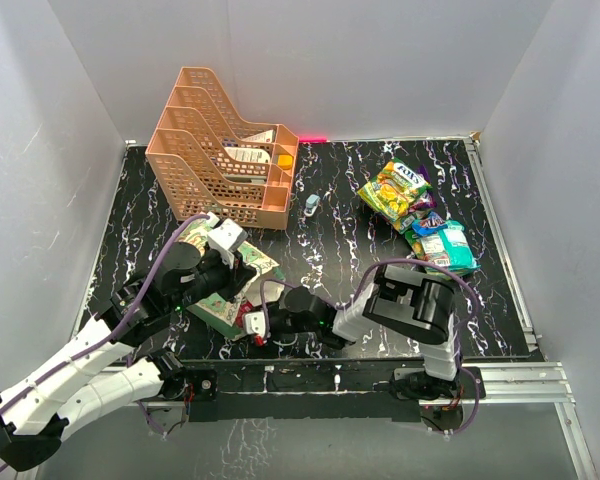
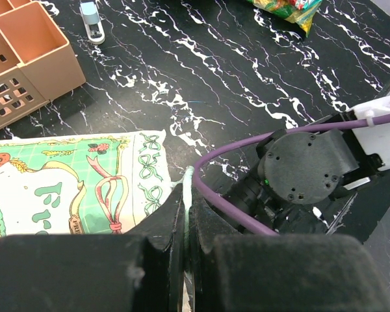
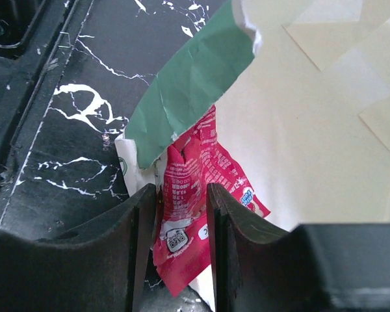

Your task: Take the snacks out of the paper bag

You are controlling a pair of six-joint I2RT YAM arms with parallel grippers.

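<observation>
Right gripper (image 3: pixel 182 218) is part open around the pink-red glossy snack packet (image 3: pixel 194 162), low centre of the right wrist view, right at the mouth of the mint-green patterned paper bag (image 2: pixel 71 182). The packet's long axis runs steeply: upper end tucked under the green lip, lower end pointing out toward the frame's bottom. Left gripper (image 2: pixel 186 205) clamps only the bag's thin edge. If that slips, the bag drags along, and that slick foil could also slide free.

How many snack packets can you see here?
5: yellow-green packet, purple packet, blue packet and teal packet piled far right; red packet at the paper bag mouth, between the right end effector's open jaws. More may be hidden.
</observation>
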